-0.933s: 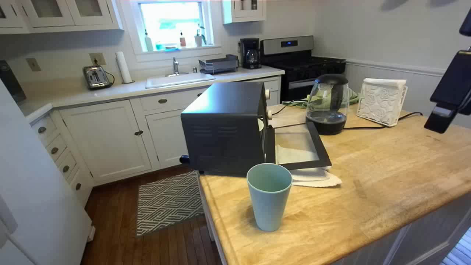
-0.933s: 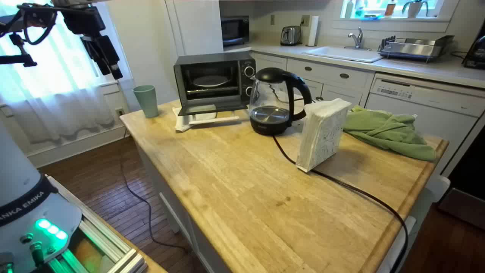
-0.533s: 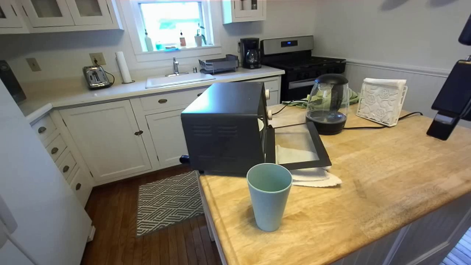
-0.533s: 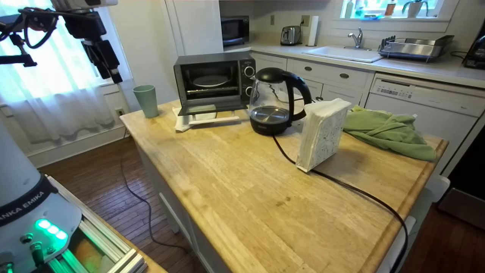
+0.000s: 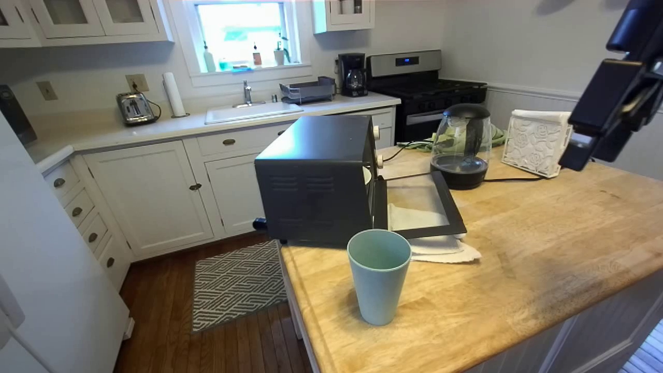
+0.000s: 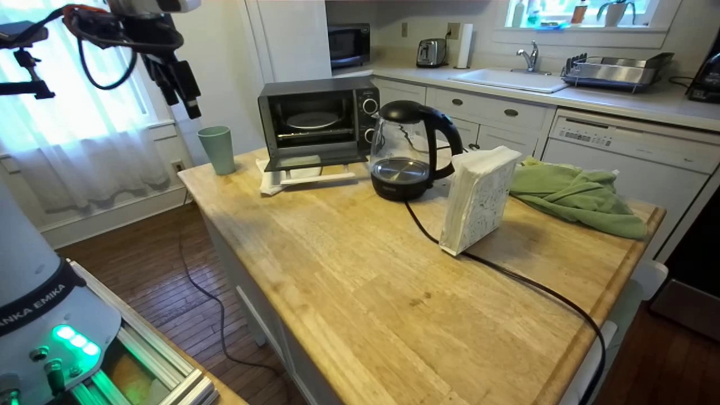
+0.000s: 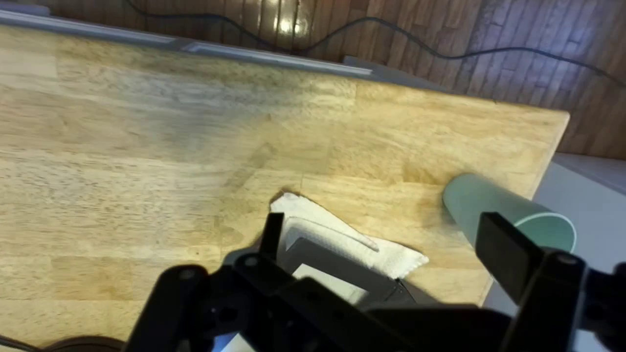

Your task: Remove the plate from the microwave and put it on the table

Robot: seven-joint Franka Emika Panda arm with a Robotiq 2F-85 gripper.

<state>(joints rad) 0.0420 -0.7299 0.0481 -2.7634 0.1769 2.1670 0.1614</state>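
- The plate (image 6: pixel 313 120) lies flat inside the black microwave (image 5: pixel 316 191), just over a wire rack (image 6: pixel 315 134); whether the two touch I cannot tell.
- Its rim has a gap to either side within the opening; the door (image 5: pixel 449 204) is folded down and out, a white cloth (image 5: pixel 445 252) beneath it.
- From the door, an open stretch of worktop (image 6: pixel 360 292) runs out to one edge; the microwave's back comes to another, and a kettle (image 6: pixel 399 188) stands near its knobs (image 6: pixel 370 106).
- The claw (image 7: pixel 383 233) hangs in the air, well apart from the plate, its two fingers (image 7: pixel 271 237) spread wide.
- Counted on the worktop: one microwave with one plate in it, one kettle, one napkin holder (image 6: pixel 478 202), one green cloth (image 6: pixel 579 197), and one teal cup (image 5: pixel 379 285), upright near a corner.
- The plate's face is level and the opening before it looks out over the worktop; being round, it is as long one way as another.
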